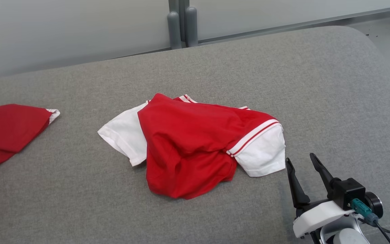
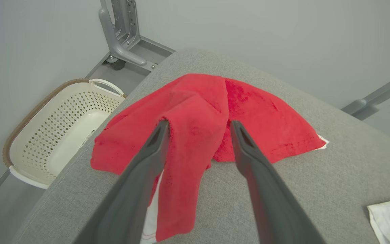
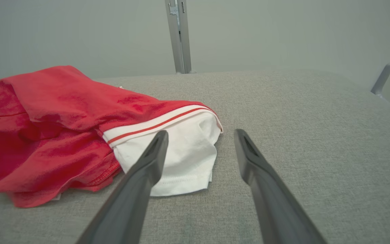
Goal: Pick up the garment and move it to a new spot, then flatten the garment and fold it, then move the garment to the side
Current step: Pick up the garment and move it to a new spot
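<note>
A crumpled red garment with white sleeves (image 1: 188,142) lies mid-table; in the right wrist view its white sleeve (image 3: 178,159) lies just beyond my left fingertip. My right gripper (image 1: 300,157) (image 3: 200,133) stands open just right of that sleeve, holding nothing. A second red garment (image 1: 8,132) lies at the table's left end. In the left wrist view this red cloth (image 2: 266,118) is bunched up in a ridge between the spread fingers of my left gripper (image 2: 199,123). The jaws stand wide apart, and a fold drapes against the left finger (image 2: 147,152).
The table is a grey fabric-covered surface (image 1: 283,84) with rounded corners. A white perforated basket (image 2: 56,135) sits on the floor past the table's left end. Grey metal posts (image 1: 181,23) stand behind the far edge. A white sleeve corner (image 2: 389,220) shows in the left wrist view.
</note>
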Motion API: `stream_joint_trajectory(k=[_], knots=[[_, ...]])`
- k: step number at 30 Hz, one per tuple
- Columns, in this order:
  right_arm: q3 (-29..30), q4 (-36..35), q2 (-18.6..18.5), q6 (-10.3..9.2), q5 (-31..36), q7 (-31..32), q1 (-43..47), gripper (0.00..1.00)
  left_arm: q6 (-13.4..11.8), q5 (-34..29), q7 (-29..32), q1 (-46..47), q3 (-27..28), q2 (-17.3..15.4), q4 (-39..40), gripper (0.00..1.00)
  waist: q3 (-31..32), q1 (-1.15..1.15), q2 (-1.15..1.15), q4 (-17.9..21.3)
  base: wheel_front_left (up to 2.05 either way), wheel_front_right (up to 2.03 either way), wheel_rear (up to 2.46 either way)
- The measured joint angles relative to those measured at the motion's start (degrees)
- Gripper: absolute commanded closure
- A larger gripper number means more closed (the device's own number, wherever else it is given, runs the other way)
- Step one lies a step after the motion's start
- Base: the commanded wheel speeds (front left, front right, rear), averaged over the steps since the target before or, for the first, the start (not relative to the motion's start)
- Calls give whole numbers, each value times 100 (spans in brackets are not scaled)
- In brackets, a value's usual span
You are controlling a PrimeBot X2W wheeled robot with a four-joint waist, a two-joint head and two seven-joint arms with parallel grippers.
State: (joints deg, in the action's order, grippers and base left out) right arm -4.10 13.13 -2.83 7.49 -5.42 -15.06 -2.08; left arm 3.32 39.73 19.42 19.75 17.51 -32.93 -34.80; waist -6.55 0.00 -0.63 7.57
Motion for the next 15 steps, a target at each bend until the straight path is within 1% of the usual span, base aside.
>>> stream_joint_trajectory(k=[1, 4, 7, 8, 11, 15], knots=[[-5, -22, 2, 0, 12, 0, 19, 0, 1, 70, -115, -13, 104, 12, 83, 0, 41, 0, 0, 1, 0, 0, 0], [15, -86, -9, 0, 13, 0, 123, 0, 55, 46, -250, -279, 120, -14, 524, 0, 178, 0, 0, -1, 0, 0, 0], [12, -146, -66, 0, 22, 0, 254, 0, 54, -16, -376, -683, 132, 78, 1211, 0, 318, 0, 0, -34, 0, 0, 0], [35, -194, -121, 0, 37, 0, 326, 0, -15, -16, -488, -878, 175, 201, 1818, 0, 391, 0, 0, -82, 0, 0, 0], [13, -227, -201, 0, 54, 0, 397, 0, -199, -35, -474, -1247, 144, 472, 2780, 0, 490, 0, 0, -164, 0, 0, 0], [-54, -318, -265, 0, 56, 0, 382, 0, -597, -130, -374, -1909, 185, 784, 4052, 0, 574, 0, 0, -178, 0, 0, 0]])
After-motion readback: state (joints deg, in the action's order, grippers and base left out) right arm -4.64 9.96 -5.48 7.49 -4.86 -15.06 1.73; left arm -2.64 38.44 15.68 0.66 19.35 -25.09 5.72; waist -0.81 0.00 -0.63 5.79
